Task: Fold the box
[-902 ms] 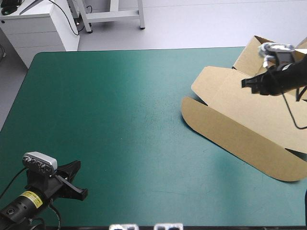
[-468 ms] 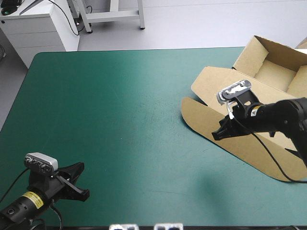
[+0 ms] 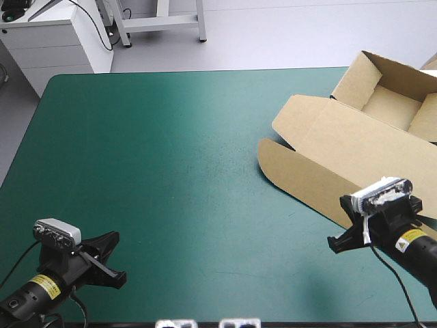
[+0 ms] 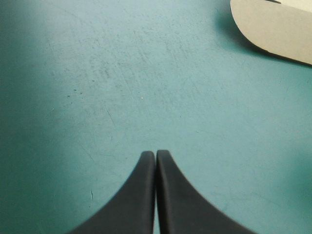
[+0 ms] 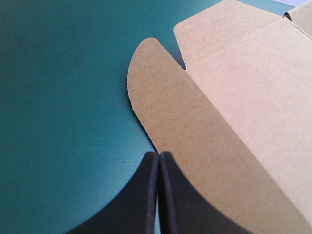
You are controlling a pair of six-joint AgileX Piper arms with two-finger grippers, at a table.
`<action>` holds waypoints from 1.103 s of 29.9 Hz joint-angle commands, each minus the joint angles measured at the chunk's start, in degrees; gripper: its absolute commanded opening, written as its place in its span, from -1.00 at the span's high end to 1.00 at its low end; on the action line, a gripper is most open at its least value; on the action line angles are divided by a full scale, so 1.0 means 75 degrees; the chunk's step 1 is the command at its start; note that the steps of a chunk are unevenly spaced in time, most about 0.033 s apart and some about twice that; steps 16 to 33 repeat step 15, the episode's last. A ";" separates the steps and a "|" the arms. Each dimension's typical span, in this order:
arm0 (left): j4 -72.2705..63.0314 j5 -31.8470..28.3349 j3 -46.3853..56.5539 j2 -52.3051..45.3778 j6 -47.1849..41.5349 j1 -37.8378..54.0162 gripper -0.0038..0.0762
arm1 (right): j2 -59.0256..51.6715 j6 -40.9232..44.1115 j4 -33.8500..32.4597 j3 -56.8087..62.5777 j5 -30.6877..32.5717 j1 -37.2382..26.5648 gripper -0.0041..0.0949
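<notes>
At the near left corner of the teal-green worktop (image 3: 171, 150), the left gripper (image 4: 156, 154) is over bare cover. Its black fingers (image 4: 139, 195) are pressed together into one point and hold nothing. Well to its right lies the brown board box (image 3: 355, 154). It has an open tray (image 3: 389, 106) with raised walls at the far right corner, and its flat lid (image 3: 328, 133) reaches toward the near left, ending in a long rounded flap (image 3: 300, 179). At the near right, the right gripper (image 5: 159, 155) has its fingers closed and empty, the tip just at that flap's near edge.
</notes>
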 commanded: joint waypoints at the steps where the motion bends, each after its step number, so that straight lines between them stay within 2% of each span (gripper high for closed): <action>1: -0.0066 -0.0555 -0.0201 -0.0108 0.0300 -0.0025 0.92 | -0.0733 0.0073 0.0038 0.0419 -0.0761 0.0016 0.96; 6: -0.0066 -0.0540 -0.0201 -0.0485 0.0319 -0.0025 0.92 | -0.1773 0.0580 -0.0507 0.1178 -0.1092 0.0016 0.96; 12: -0.0066 -0.0386 -0.0109 -0.0777 0.0351 -0.0025 0.92 | -0.2778 0.1773 -0.1486 0.1820 -0.0900 0.0016 0.96; 33: -0.0066 -0.0350 0.0122 -0.0879 0.0351 -0.0025 0.92 | -0.3077 0.1791 -0.1486 0.2016 -0.0760 0.0016 0.96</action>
